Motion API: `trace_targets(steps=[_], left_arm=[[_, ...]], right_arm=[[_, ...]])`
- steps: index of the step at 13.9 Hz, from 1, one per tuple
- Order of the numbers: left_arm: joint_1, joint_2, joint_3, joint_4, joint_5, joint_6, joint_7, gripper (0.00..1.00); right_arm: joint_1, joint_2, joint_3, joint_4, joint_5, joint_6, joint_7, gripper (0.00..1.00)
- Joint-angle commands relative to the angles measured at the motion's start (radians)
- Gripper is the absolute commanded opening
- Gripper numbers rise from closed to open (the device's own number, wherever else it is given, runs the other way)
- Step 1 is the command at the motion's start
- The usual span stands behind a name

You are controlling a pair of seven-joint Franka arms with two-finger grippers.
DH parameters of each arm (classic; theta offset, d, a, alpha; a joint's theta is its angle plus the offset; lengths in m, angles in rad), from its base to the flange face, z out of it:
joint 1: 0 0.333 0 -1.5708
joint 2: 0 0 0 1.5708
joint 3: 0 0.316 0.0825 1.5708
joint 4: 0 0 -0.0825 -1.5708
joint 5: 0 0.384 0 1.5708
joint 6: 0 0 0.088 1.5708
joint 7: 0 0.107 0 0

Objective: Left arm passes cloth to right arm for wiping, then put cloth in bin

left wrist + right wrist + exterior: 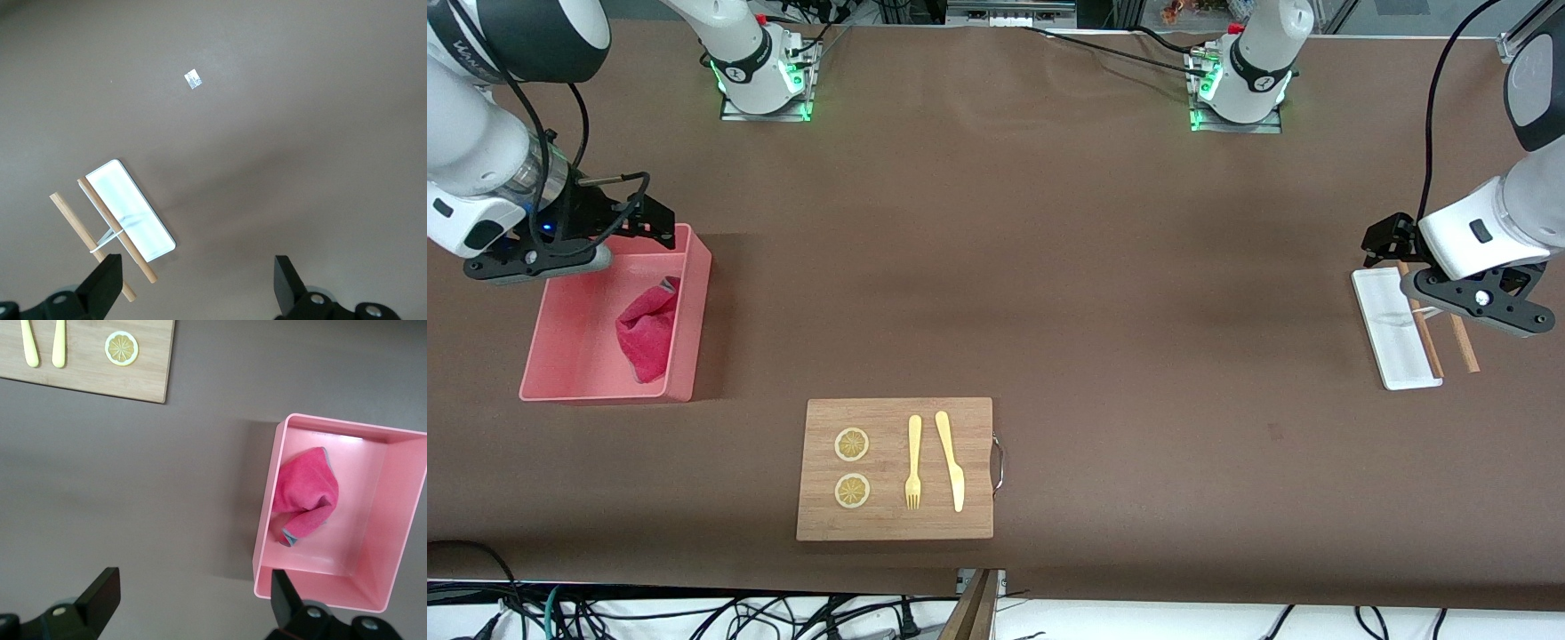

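The magenta-pink cloth (647, 333) lies crumpled inside the salmon-pink bin (696, 311), against the wall on the board's side. In the right wrist view the cloth (303, 497) rests in the bin (263, 520). My right gripper (654, 222) is open and empty, up in the air over the bin's corner nearest the robot bases. In its own view (193, 600) one finger hangs over the bin's rim. My left gripper (1380, 244) is open and empty, over the table beside the white tray at the left arm's end, and its own view (197, 287) shows bare table between the fingers.
A wooden board (894, 520) with two lemon slices (852, 444), a yellow fork (913, 462) and a knife (951, 462) lies nearer the front camera. A narrow white tray (1392, 333) with two wooden sticks (1463, 342) lies at the left arm's end.
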Motion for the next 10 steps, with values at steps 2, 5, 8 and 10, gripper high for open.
trace_targets(steps=[2,5,8,10], left_arm=[[0.002,0.015,0.004,0.035,-0.019,-0.024,0.017,1.0],[0.004,0.015,0.004,0.035,-0.02,-0.024,0.017,1.0],[0.005,0.015,0.006,0.035,-0.02,-0.025,0.017,1.0],[0.005,0.015,0.006,0.035,-0.02,-0.025,0.017,1.0]], right_arm=[[-0.02,-0.008,0.021,0.024,0.009,-0.019,-0.011,1.0],[-0.02,-0.006,0.021,0.032,0.009,-0.018,-0.011,1.0],[-0.02,-0.004,0.021,0.035,0.006,-0.022,-0.014,1.0],[-0.02,-0.004,0.021,0.033,0.004,-0.032,-0.014,1.0]])
